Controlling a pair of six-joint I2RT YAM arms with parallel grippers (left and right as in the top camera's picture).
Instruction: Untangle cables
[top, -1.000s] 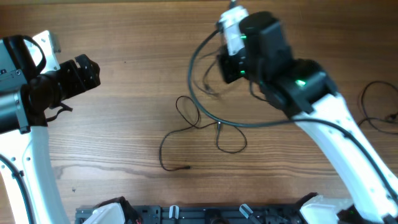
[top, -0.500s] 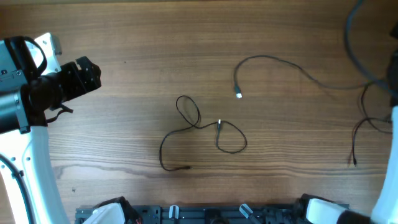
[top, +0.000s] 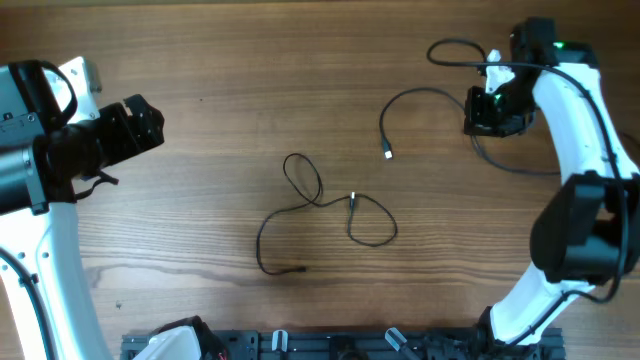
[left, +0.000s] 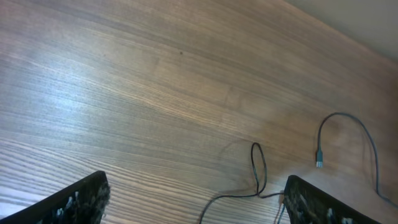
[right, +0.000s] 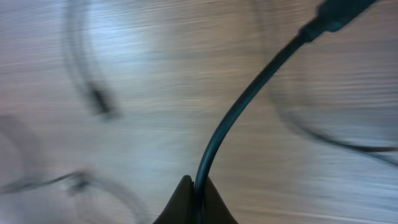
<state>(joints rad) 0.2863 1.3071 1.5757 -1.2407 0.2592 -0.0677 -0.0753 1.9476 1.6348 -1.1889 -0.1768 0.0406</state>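
Note:
A thin black cable (top: 320, 205) lies looped at the table's middle; it also shows in the left wrist view (left: 257, 180). A thicker dark cable (top: 420, 95) curves from its plug (top: 387, 153) up to my right gripper (top: 490, 105) at the far right. In the right wrist view, blurred by motion, the right fingers (right: 196, 202) are shut on this dark cable (right: 239, 121). My left gripper (top: 140, 125) is open and empty at the far left, well away from both cables; its fingers (left: 193, 199) frame bare wood.
More of the dark cable loops behind the right arm near the table's back right (top: 455, 48). A black rail (top: 330, 345) runs along the front edge.
My right arm swung fast from the table's middle out to the right and back to the far right, carrying the dark cable off the thin one. The left arm stayed still.

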